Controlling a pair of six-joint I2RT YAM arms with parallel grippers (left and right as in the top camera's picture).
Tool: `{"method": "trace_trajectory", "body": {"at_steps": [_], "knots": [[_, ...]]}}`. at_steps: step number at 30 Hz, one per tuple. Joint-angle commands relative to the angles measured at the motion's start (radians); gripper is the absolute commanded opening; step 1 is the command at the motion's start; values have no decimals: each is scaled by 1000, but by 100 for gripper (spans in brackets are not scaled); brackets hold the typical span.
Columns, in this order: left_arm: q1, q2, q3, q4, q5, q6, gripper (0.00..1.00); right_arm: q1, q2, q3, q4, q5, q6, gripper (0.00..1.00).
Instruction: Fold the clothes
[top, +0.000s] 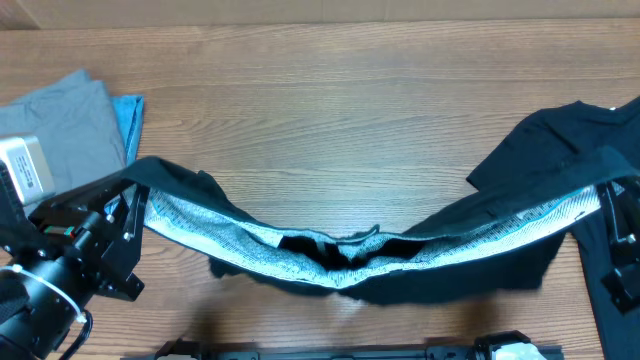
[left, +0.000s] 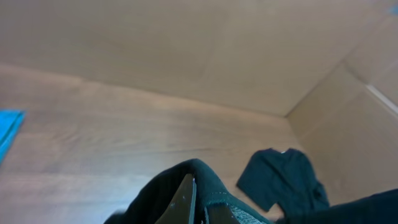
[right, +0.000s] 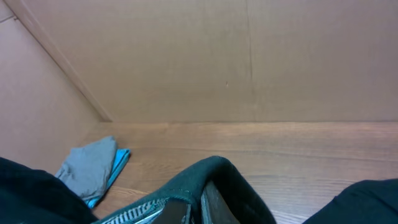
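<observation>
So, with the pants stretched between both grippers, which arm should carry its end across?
Probably right. The left gripper and right gripper both clamp the pants, but the right end hangs over another black garment; swinging it leftward would land the fold on bare table.

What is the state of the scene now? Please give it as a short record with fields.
held garment: black pants, stretched between both grippers, sagging in the middle, light inner waistband showing
left gripper: shut on one waistband end
right gripper: shut on the other end
set aside: grey piece and light-blue piece, far left of the table
also: another black garment, far right
</observation>
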Motion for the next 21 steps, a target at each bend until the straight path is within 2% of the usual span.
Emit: {"method": "trace_trajectory", "body": {"at_steps": [1,6,9,14,16,19,21], "knots": [[6,33,4,92,68,2,4,-8,58,13,28,-10,11,4],[6,158,4,208,148,0,4,-8,155,13,73,-9,9,4],[6,277,4,327,212,-1,4,-8,233,13,143,3,-6,4],[6,518,4,696,277,-90,4,-8,368,13,352,40,-9,4],[6,623,4,880,334,-163,4,-8,419,13,460,40,-10,4],[6,732,4,1081,442,-221,4,-8,467,13,552,39,-71,4],[8,785,4,1157,472,-231,4,-8,476,13,573,44,-146,4]]}}
